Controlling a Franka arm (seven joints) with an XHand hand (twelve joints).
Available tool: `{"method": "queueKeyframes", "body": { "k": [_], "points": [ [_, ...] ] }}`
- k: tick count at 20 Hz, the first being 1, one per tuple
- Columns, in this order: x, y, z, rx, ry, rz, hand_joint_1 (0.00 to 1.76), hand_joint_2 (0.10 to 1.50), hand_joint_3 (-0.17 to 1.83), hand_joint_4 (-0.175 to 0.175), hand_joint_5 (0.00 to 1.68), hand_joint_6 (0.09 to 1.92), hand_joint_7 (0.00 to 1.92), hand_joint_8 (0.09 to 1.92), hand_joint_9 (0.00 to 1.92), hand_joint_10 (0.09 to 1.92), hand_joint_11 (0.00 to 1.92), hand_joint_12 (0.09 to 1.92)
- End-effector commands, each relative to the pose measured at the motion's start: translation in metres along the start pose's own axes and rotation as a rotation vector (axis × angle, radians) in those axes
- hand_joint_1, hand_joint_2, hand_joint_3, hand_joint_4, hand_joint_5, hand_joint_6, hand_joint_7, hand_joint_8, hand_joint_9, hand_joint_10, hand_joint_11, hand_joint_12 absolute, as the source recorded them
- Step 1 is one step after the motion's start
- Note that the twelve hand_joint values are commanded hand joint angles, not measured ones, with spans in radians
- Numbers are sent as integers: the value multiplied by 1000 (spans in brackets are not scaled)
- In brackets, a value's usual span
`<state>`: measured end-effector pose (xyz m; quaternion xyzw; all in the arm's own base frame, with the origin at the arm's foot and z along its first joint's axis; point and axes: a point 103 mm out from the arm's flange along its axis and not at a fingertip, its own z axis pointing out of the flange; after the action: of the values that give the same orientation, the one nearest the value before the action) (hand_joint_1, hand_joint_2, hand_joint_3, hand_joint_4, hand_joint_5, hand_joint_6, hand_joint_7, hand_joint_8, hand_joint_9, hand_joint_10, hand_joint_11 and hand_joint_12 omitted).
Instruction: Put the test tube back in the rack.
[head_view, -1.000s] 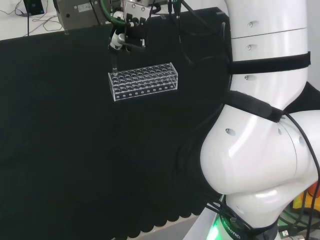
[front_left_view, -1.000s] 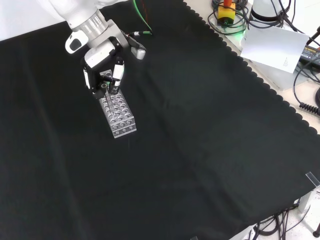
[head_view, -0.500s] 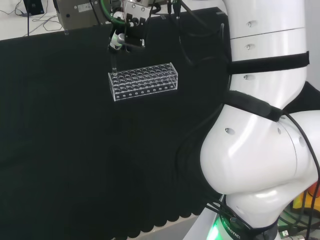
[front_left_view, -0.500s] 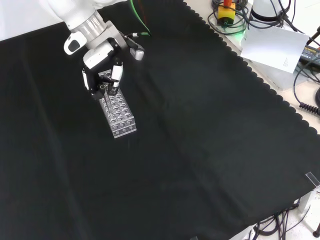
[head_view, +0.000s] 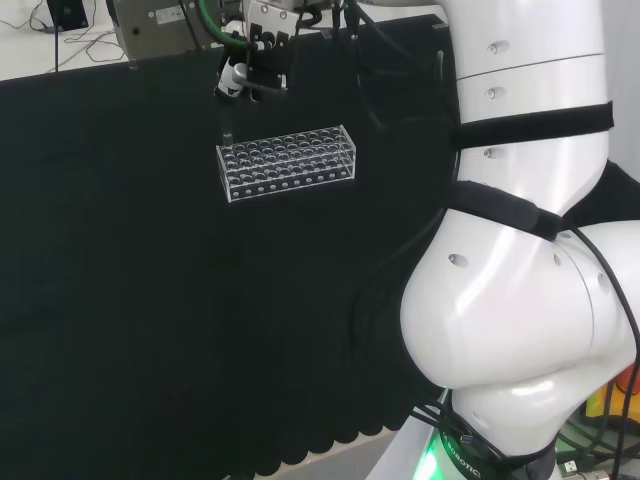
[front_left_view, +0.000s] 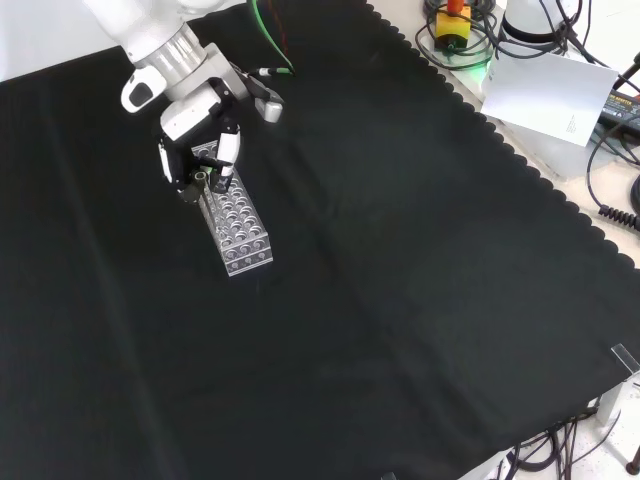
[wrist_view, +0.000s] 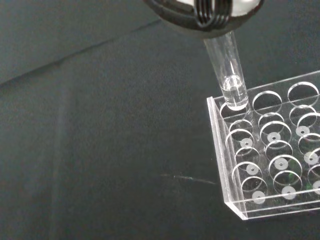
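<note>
In the head view your hand (head_view: 243, 72) pinched the test tube (head_view: 226, 117) upright, its tip just above the clear rack's (head_view: 288, 162) nine-o'clock end, so you were at the insertion step. In the front view the fingers (front_left_view: 227, 152) curled round the tube at the rack's twelve-o'clock end on the bare tabletop (front_left_view: 400, 260), nothing nearby in the way. In the wrist view the tube's tip hung over a corner hole; the next move, I'd judge, called for a straight descent.

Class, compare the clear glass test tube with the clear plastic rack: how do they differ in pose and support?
The clear glass test tube stands upright, held in the hand above a corner hole; the clear plastic rack lies flat on the black cloth. The tube is slender, the rack a broad block. Both are transparent.
</note>
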<state>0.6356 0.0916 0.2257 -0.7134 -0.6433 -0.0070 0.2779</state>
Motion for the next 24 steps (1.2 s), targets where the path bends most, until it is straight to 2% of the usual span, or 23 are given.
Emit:
{"method": "queueKeyframes", "body": {
  "k": [1, 6, 13, 24],
  "points": [
    [4, 7, 13, 5, -1, -5, 1404, 1054, 0, -175, 1047, 535, 1078, 1134, 1129, 834, 1332, 866],
    [0, 5, 19, 18, -12, -12, 1404, 1054, 0, -175, 1047, 535, 1078, 1134, 1129, 834, 1332, 866],
    [-8, 4, 23, 24, -24, 7, 1404, 1055, 0, -175, 1047, 535, 1078, 1134, 1128, 835, 1332, 866],
    [-14, 8, 30, 46, -21, 12, 1404, 1054, 0, -175, 1047, 536, 1079, 1133, 1128, 834, 1334, 867]
  ]
}}
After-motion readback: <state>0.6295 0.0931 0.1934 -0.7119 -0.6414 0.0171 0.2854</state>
